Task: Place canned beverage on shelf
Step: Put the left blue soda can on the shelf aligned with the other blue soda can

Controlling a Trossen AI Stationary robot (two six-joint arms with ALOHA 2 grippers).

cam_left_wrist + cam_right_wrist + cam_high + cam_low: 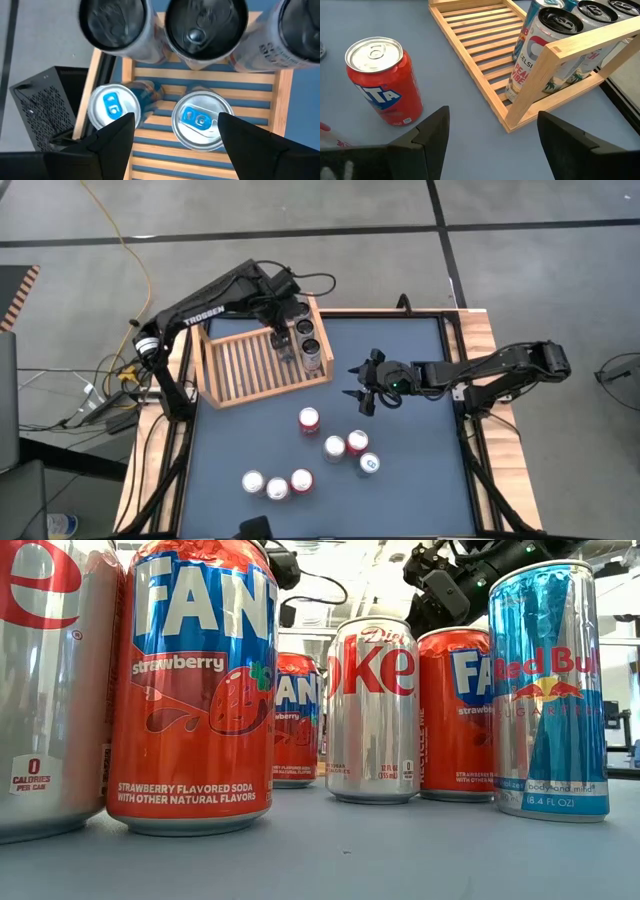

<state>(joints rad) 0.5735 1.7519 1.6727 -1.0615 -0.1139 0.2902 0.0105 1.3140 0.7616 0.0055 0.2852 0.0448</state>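
A view from above and three closer views are showing a two-armed robot stocking drink cans onto a wooden rack. Nearest the viewer, six loose cans are standing on the dark blue table [420, 490]: a Strawberry Fanta can [192, 690] closest, then a Diet Coke can [373, 710], and a slim Red Bull can [548, 690] off to the right. Further in, the right gripper [362, 392] is hovering above the table's middle with its fingers spread wide and nothing between them. It is facing a red Fanta can [384, 80] that is standing upright just ahead of it, a little to one side of the gap between the fingers. This gripper is not reaching for the can; it is staying still while the left gripper is working at the shelf. Farthest away, at the table's far left, the shelf [245, 365] is lying flat, with several cans standing along its right end. The left gripper [176, 132] is hanging over those cans, fingers apart and holding nothing, poised just above two blue-tabbed cans [201, 119] already resting on the slats
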